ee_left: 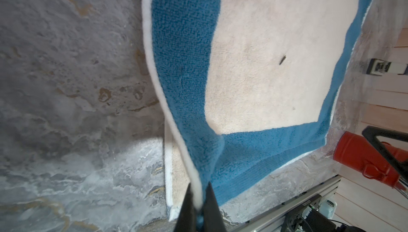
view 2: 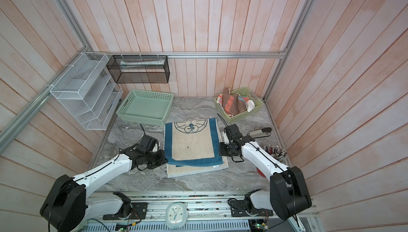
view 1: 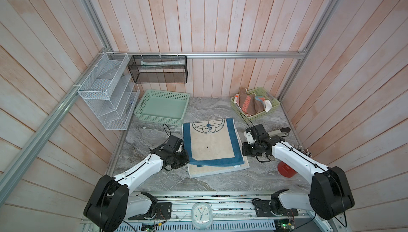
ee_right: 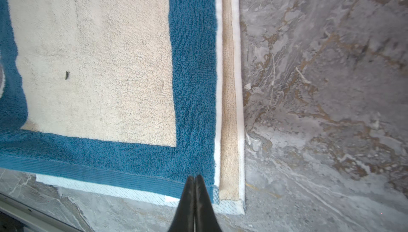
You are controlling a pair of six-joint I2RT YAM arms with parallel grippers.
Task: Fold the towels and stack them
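The cream, blue-bordered towel (view 1: 212, 144) lies folded in the middle of the table (view 1: 209, 182), its lower layer peeking out at the near edge. Both top views show the cartoon face at its far end and the other towels (view 1: 249, 105) heaped in a basket (view 1: 266, 114) at the far right. The left wrist view shows the left gripper (ee_left: 198, 187) clenched on the lifted white edge; the right wrist view shows the right gripper (ee_right: 194, 176), fingers pressed together at the blue hem, cloth between them not discernible.

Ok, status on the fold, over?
Left gripper shut on the towel, near corner. Right gripper shut at other near corner, hold unclear. Only a dark speck on top.
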